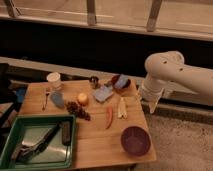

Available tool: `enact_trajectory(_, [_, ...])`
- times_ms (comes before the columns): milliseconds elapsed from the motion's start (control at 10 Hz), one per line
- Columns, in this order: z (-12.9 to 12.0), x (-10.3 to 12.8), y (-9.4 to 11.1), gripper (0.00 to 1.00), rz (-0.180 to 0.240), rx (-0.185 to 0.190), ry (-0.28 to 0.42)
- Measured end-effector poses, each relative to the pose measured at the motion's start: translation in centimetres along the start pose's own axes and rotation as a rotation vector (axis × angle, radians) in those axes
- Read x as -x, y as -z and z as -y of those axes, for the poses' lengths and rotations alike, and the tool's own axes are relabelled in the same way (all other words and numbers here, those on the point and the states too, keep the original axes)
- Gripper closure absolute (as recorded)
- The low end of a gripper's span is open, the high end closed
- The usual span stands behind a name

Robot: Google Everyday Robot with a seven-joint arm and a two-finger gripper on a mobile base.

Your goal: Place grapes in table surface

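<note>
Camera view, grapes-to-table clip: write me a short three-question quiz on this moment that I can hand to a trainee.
1. True or false: the pincer is holding the grapes.
2. Which thing sits closest to the grapes? A. the orange fruit; B. the purple bowl; C. the white cup.
3. Fill in: the pincer hangs beyond the ____ edge of the table surface, as pictured.

Key
1. False: the grapes lie on the table surface, well apart from the pincer.
2. A.
3. Right.
</note>
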Motion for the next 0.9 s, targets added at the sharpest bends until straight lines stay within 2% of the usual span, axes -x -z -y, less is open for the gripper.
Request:
enact_trajectory(300, [-5.6,0.0,1.3,0.35,0.039,0.047,0.110])
enact_trajectory(500, [-11.5,-0.6,1.4,0.35,0.050,0.071,0.202])
enact_trajectory(700, [-15.8,-1.7,1.0,0.35,0.044,0.088,0.271])
enact_trajectory(900, [-21.3,-4.0,0.1,0.35,0.012,0.136,0.373])
